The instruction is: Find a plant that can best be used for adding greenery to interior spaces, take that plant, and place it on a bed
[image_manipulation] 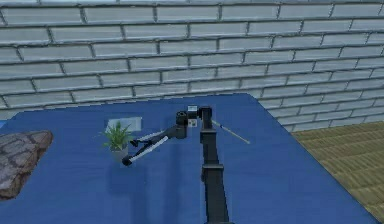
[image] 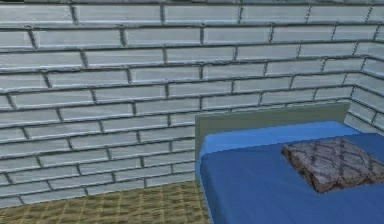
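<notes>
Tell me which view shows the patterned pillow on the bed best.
The forward view: the patterned pillow lies almost whole on the blue bed, its criss-cross cover plain. The arm side view catches just one end of it at the picture's left edge, cut off by the frame.

A bed [image: 262,178] is set against the wall [image: 120,90], with a pillow [image: 335,163] laid on it and floor [image: 100,206] to its left in the forward view. In the arm side view, a plant [image_manipulation: 118,136] is seen between pillow and tool [image_manipulation: 134,156].
</notes>
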